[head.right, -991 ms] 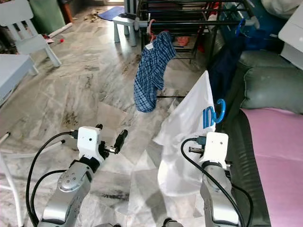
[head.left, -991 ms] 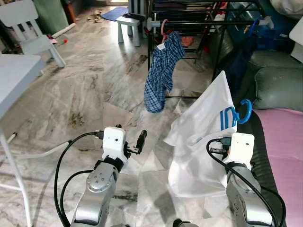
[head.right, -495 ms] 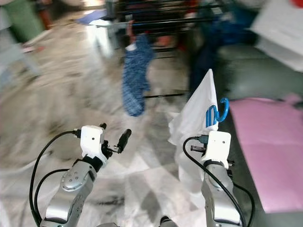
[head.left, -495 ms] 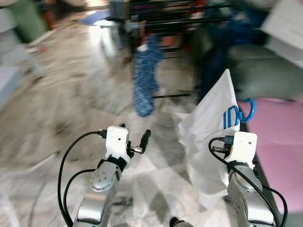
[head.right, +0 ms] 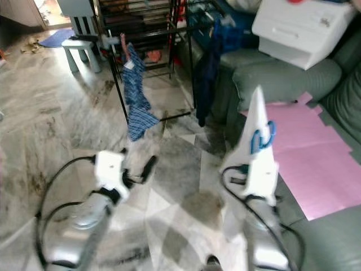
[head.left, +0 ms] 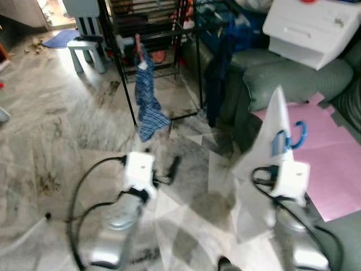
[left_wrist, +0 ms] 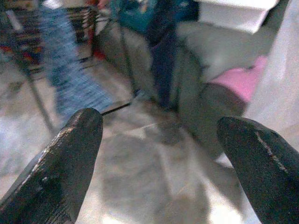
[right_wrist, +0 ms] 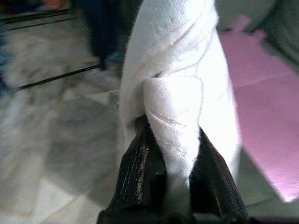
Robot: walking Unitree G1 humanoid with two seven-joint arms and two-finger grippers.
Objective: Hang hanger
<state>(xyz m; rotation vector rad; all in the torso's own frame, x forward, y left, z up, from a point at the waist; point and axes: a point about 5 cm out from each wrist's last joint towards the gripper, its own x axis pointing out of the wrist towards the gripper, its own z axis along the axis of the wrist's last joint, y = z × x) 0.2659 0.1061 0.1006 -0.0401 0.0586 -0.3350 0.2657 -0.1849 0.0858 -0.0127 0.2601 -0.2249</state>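
Note:
A white garment [head.left: 269,148] on a blue hanger [head.left: 297,135] stands up in front of my right arm. My right gripper [right_wrist: 174,154] is shut on a fold of this white cloth, its black fingers [right_wrist: 140,168] pinching it from both sides. The hanger's blue hook sticks out beside the garment's peak. My left gripper [left_wrist: 161,154] is open and holds nothing, held low over the floor; its finger [head.left: 174,166] points toward the rack. A black drying rack [head.left: 148,36] stands ahead, with a blue plaid garment [head.left: 146,97] on a red hanger and a dark blue garment [head.left: 221,68] hanging from it.
A grey-green sofa [head.left: 282,79] runs along the right, with a pink sheet [head.left: 324,164] on its seat and a white box [head.left: 309,28] on its back. A small grey stool [head.left: 86,49] stands at the back left. Marble floor [head.left: 67,135] lies between me and the rack.
The whole view has swung right and is blurred: the camera turned. The rack now lies ahead at centre-left and more of the sofa has come into view. Both grippers have turned too.

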